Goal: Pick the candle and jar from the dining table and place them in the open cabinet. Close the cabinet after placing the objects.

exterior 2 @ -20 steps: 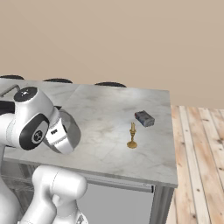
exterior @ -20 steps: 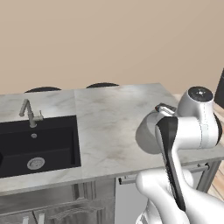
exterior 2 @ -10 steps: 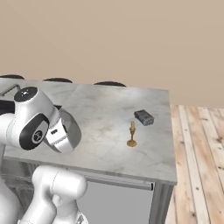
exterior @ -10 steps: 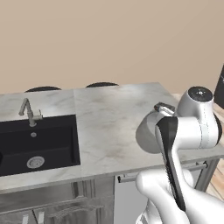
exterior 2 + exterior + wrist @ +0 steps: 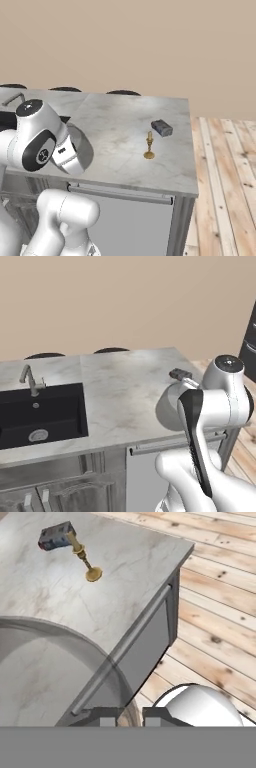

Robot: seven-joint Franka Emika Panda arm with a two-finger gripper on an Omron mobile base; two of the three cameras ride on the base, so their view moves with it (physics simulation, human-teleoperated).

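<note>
Left base view: jar (image 5: 169, 406) up at the wrist, over the near right part of the dining table (image 5: 120, 391), well right of the sink (image 5: 40, 416). Right base view: candle (image 5: 149, 146) upright near the far right edge, just beside a small dark block (image 5: 162, 128), well apart from the jar. Hand view: gripper (image 5: 132, 714) pinched nearly together on what looks like the jar's thin wall. Probably a light, stiff, slick shell, so keep it level. Candle thin and tippy; best taken mid-stem, above the flared base.
</note>
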